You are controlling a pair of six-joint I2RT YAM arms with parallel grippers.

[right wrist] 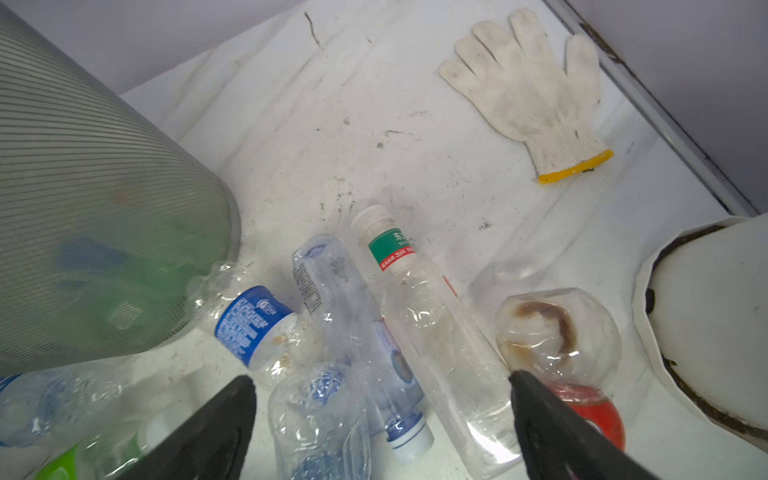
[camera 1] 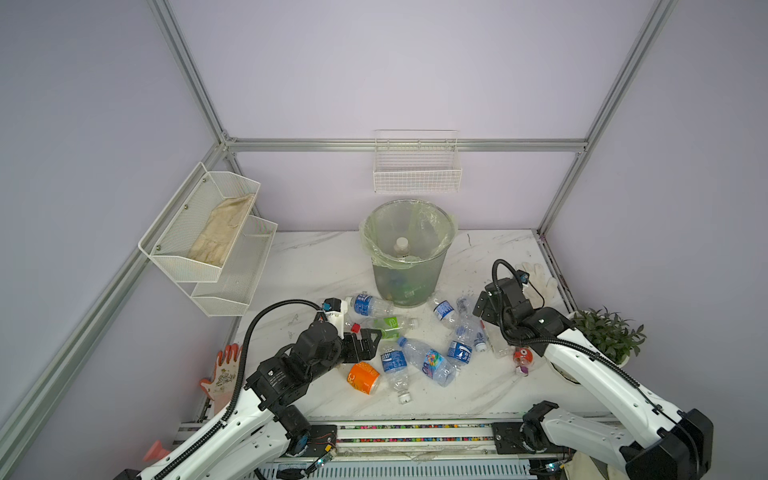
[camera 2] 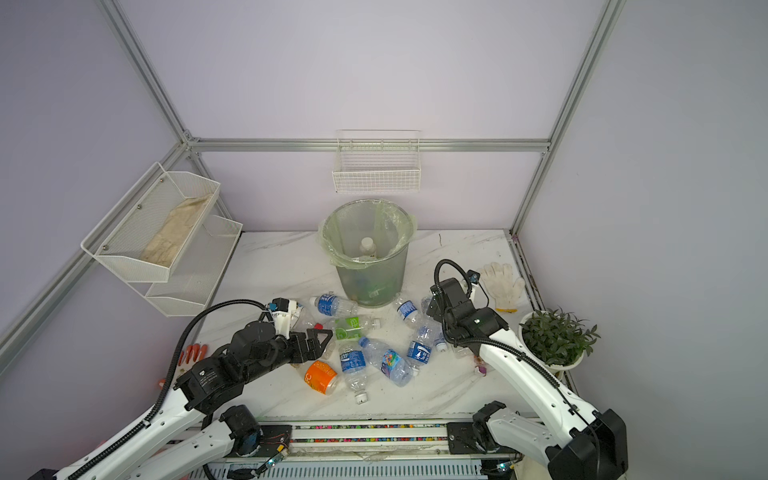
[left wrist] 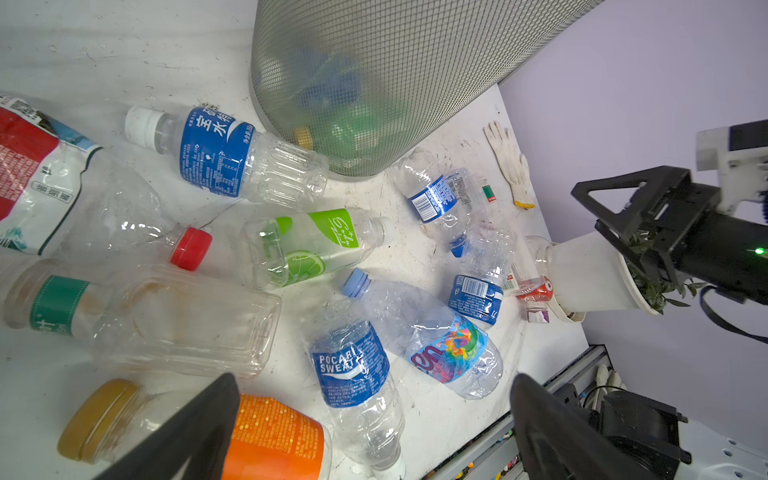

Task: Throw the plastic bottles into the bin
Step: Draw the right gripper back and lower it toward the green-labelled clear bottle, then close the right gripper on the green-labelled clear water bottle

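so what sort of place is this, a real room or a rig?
Likely a lab test cell, not a home: aluminium frame with plain lilac panels, and plastic bottles strewn by the bin on a marble-look table.

White arms (camera 1: pixel 602 382), black joints (camera 1: pixel 316 340), ribbed cables (camera 1: pixel 248 336)

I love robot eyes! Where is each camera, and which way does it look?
Top views: high above the robot, looking down at bin, bottles; left arm, right arm show.
Left wrist: on left arm, facing bottles and bin; left fingers show.
Right wrist: on right arm, facing bottles and glove; right fingers show.
Shared: both wrist views see bin and glove.
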